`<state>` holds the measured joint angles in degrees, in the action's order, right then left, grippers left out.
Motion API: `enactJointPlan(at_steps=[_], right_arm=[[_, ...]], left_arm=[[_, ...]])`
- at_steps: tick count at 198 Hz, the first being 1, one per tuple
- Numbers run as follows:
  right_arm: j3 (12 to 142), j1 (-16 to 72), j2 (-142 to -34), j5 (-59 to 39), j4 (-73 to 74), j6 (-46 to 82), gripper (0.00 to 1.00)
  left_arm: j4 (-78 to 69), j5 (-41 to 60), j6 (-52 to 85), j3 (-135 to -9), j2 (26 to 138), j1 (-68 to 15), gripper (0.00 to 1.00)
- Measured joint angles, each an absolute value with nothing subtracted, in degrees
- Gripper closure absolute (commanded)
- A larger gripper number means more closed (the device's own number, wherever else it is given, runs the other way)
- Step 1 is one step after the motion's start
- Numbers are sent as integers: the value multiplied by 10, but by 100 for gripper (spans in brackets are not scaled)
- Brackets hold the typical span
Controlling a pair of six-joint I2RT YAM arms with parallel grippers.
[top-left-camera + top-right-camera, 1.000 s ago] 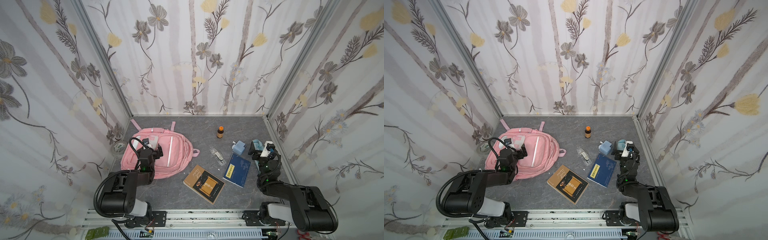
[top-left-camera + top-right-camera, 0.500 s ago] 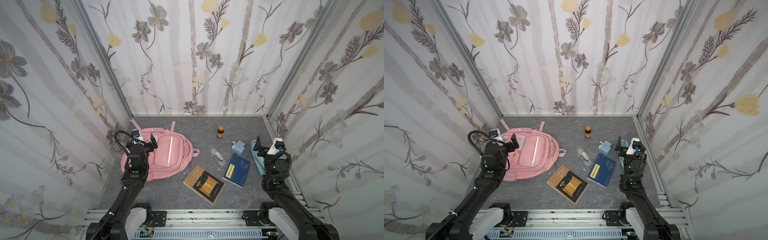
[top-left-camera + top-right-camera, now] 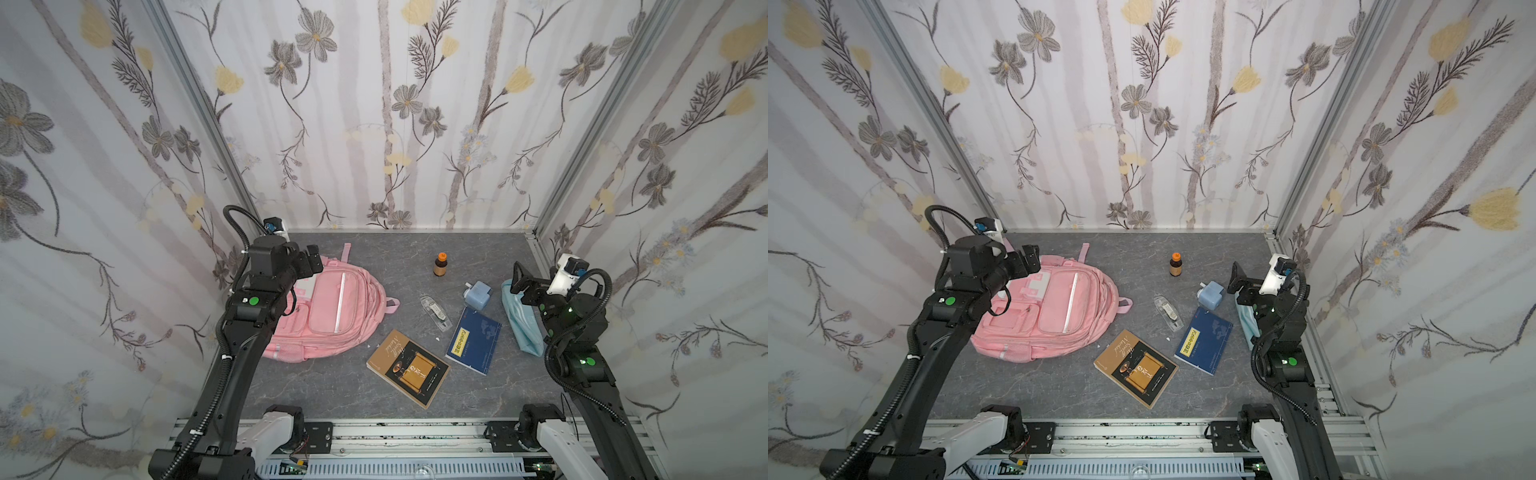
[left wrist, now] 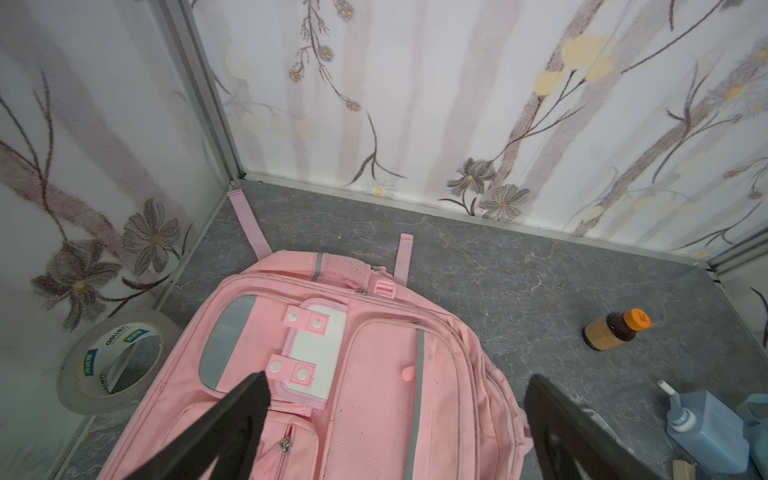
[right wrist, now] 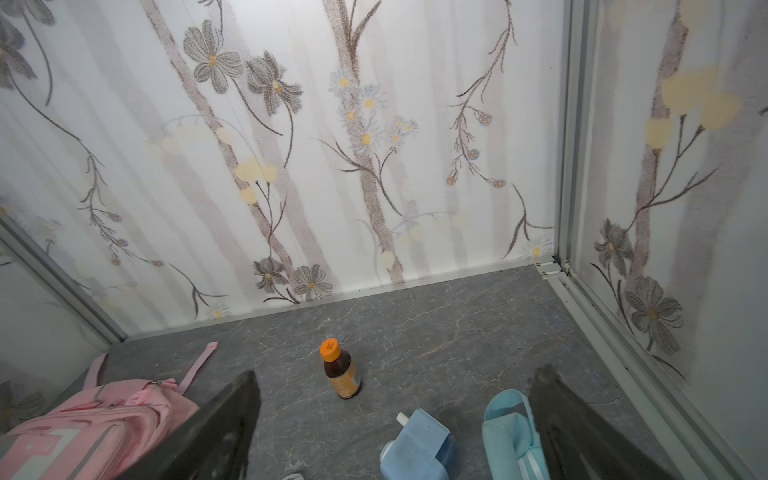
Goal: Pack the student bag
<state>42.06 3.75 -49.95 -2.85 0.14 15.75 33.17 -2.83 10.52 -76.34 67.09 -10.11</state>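
Observation:
The student bag (image 3: 328,316) (image 3: 1054,316) is a large pink backpack lying flat, zipped, front pockets up, at the left of the grey floor. My left gripper (image 3: 309,259) (image 3: 1030,262) hangs open above the bag's far left corner, holding nothing. In the left wrist view its gripper (image 4: 397,380) straddles the bag (image 4: 353,374) from above, apart from it. My right gripper (image 3: 525,282) (image 5: 397,374) is open and empty, raised over a light-blue pouch (image 3: 521,322) by the right wall.
A brown book (image 3: 409,368) and a blue book (image 3: 473,340) lie at front centre. A clear plastic case (image 3: 435,312), a pale blue bottle (image 3: 478,294) and an orange-capped brown bottle (image 3: 440,264) stand further back. A tape roll (image 4: 112,365) sits beside the bag at the left wall.
Both arms have unfolded and risen from low near the front rail. The left gripper moved back over the bag's far corner; the right rose above the pouch. Both stayed open.

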Motion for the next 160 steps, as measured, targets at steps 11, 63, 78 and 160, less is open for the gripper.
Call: enactJointPlan(at_steps=[11, 63, 78, 160], right_arm=[[453, 49, -511, -37, -35, 164, 8], [554, 99, -548, -92, -143, 159, 26], [573, 112, -559, -105, -166, 156, 30], [606, 232, -620, -166, -203, 175, 36]], left_arm=[[378, -32, 105, -805, 696, -118, 3], [568, -86, 48, -982, 815, -196, 13], [611, -107, 47, -1021, 844, -213, 15], [776, -108, 94, -1100, 987, -285, 30]])
